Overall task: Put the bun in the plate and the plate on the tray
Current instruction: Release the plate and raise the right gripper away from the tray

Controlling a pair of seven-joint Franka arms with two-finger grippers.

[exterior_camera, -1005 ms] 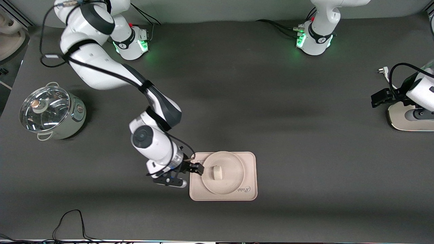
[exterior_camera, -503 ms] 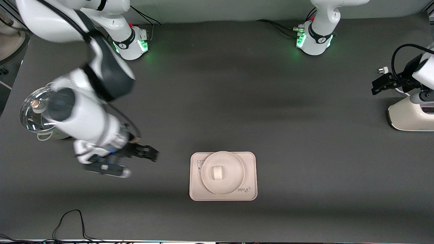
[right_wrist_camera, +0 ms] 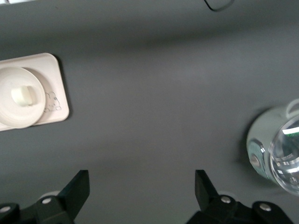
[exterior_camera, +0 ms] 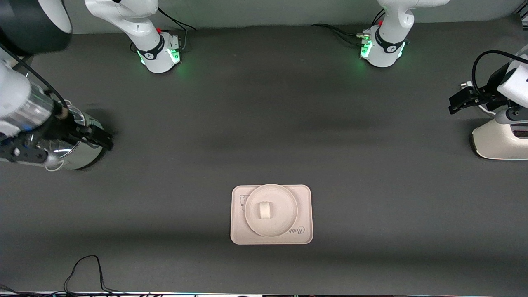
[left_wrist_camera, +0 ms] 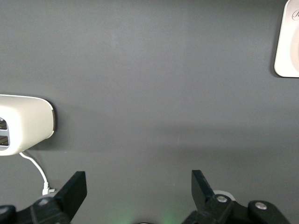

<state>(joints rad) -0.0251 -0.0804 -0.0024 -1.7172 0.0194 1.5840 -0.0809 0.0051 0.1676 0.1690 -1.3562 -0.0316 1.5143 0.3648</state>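
Both tools gape empty: right tool over the pot, left tool by the white appliance. Bun sits in plate, plate on tray, mid-worktop between them, roughly equally reachable. Task looks done.

Bun on plate, plate on tray, all stacked on the dark tabletop.

The small off-white bun lies near the middle of the round cream plate, which sits flat on the rectangular cream tray, covering most of it; a small cartoon animal shows at one corner and script lettering at another. The stack lies well apart from both end effectors: the right end effector, fingers spread wide, hangs over a spot toward its own end of the tabletop, and the left end effector, also spread, is up at the other end.
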